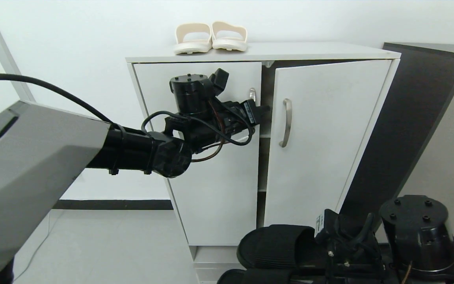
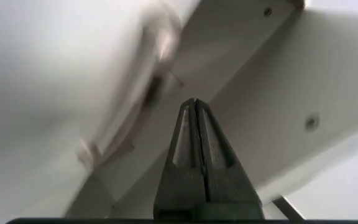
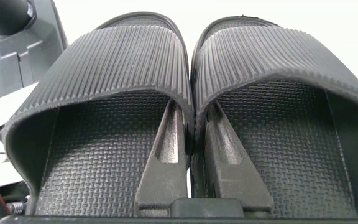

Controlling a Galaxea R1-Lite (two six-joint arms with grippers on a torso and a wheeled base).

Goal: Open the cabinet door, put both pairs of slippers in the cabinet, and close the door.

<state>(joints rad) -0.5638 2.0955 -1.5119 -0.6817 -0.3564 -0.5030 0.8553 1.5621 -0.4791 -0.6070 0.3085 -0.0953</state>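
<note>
Cabinet of white board (image 1: 309, 49), with two doors, stands against the white wall (image 1: 73, 39). Its right door (image 1: 321, 138) hangs a little ajar, and I see a dark gap between the doors. On its top lies a pair of cream rubber slippers (image 1: 210, 37). My left gripper (image 2: 195, 106) has its fingers pressed together, empty, at this gap beside the left door's metal handle (image 1: 252, 94). My right gripper (image 3: 192, 112) pinches the inner walls of two black ribbed slippers (image 3: 123, 68), low in front of the cabinet.
</note>
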